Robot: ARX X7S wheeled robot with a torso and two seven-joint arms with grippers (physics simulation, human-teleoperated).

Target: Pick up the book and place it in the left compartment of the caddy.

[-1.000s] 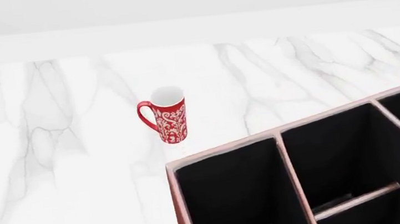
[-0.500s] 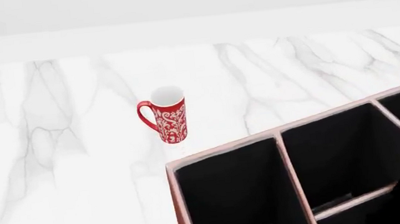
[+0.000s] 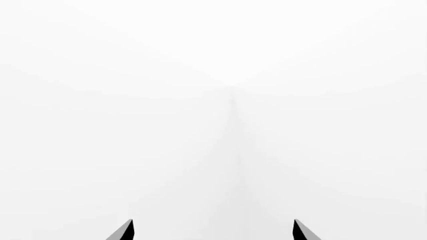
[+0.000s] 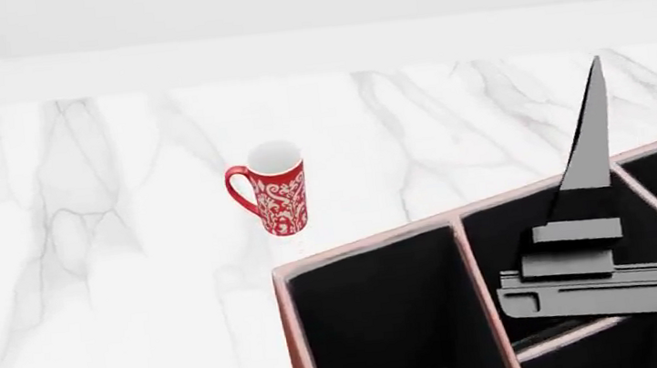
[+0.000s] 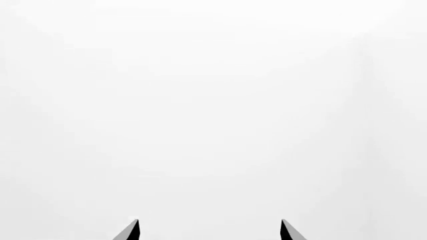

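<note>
The book is out of view. The reddish-brown caddy [image 4: 366, 246] fills the head view's lower right. Its left compartment [image 4: 380, 325] is a deep black bay with no crossbar; a small grey patch shows at its bottom edge. My right gripper [image 4: 592, 74] stands over the caddy's middle bay, pointing up and seen edge-on. In the right wrist view it [image 5: 209, 229] is open and empty, facing plain white. My left gripper [image 3: 213, 229] is open and empty, facing plain white, and does not show in the head view.
A tall red patterned mug [image 4: 275, 194] stands on the white marble counter [image 4: 105, 262] just beyond the caddy's far left corner. The middle bay has a crossbar [image 4: 571, 334]. A white wall runs along the counter's back.
My right arm has risen into the head view from the lower right and now stands over the caddy's middle bay. The mug and caddy have not moved.
</note>
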